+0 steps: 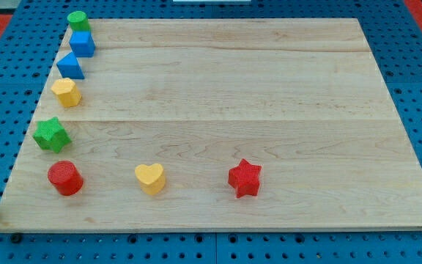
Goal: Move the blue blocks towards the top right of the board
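A blue cube [82,43] sits near the board's top left corner, just below a green cylinder [78,20]. A blue triangular block [70,66] lies right below the cube, along the left edge. My tip shows partly at the left edge of the camera view, by the board's bottom left corner, far below the blue blocks.
Along the left edge lie a yellow hexagonal block [67,93], a green star [51,135] and a red cylinder [65,178]. Near the bottom edge lie a yellow heart [150,178] and a red star [245,178]. The wooden board [269,95] rests on a blue pegboard.
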Available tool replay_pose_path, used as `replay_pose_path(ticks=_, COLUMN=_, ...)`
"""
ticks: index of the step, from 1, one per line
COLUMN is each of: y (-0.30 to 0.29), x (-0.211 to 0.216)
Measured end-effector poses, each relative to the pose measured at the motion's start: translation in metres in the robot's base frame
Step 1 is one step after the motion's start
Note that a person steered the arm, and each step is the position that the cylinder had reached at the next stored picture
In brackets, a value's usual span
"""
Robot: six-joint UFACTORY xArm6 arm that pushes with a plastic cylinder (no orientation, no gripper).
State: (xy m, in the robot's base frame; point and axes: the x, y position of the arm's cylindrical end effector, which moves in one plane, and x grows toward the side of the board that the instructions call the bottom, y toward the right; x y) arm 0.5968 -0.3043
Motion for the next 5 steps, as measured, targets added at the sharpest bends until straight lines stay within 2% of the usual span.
replay_pose_path(ticks=2, y=0.016, x=-0.223)
replay_pose_path(ticks=3, y=0.022, x=-0.259)
replay_pose_path(ticks=5, y=0.084, x=-0.314)
